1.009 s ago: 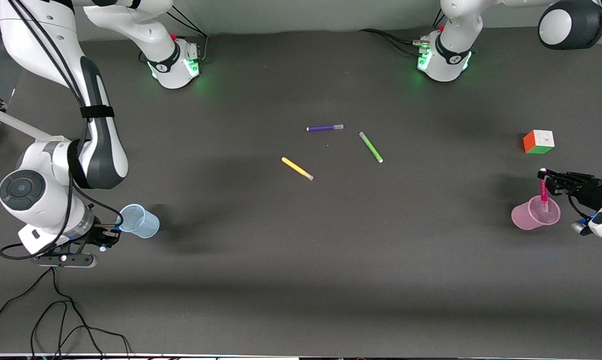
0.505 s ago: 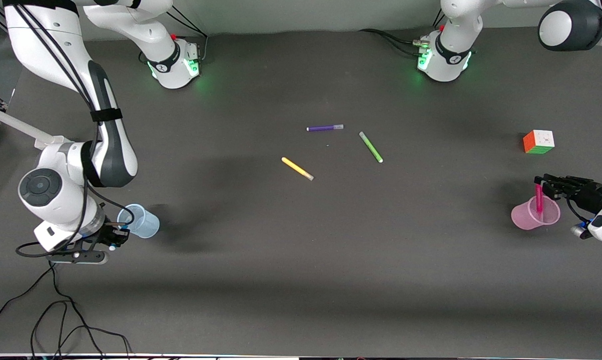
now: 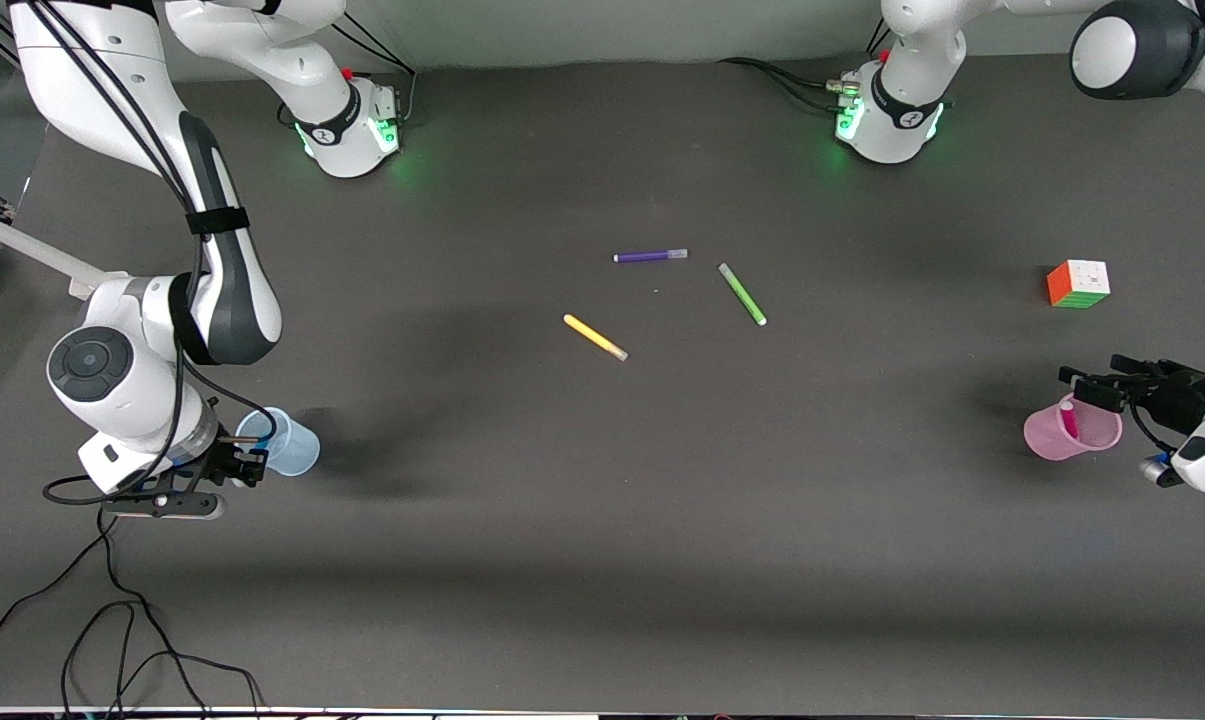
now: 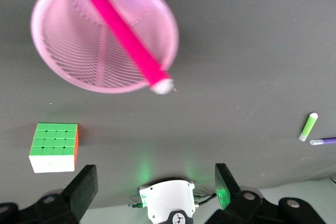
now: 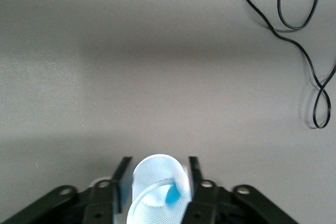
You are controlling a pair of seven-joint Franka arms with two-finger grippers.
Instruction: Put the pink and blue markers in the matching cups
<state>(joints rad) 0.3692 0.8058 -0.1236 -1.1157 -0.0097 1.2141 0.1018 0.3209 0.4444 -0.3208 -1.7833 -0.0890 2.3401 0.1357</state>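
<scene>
The pale pink cup [image 3: 1054, 440] stands near the left arm's end of the table. The pink marker [image 3: 1069, 418] leans inside it; in the left wrist view the marker [image 4: 126, 40] rests against the rim of the cup [image 4: 68, 61]. My left gripper [image 3: 1090, 383] hangs open just above that cup, holding nothing [image 4: 154, 187]. The pale blue cup [image 3: 290, 450] stands near the right arm's end. My right gripper [image 3: 249, 458] is open over its rim, with fingers either side of the cup [image 5: 157, 182]. The blue marker [image 5: 173, 195] shows inside it.
A purple pen [image 3: 650, 256], a green pen [image 3: 742, 294] and a yellow pen [image 3: 595, 337] lie mid-table. A colour cube [image 3: 1078, 284] sits farther from the front camera than the pink cup. Black cables [image 3: 112, 620] trail near the right arm's end.
My left gripper opened and the pink marker dropped from upright into the pink cup. My right gripper moved over the blue cup's rim, and the blue marker now sits inside the cup.
</scene>
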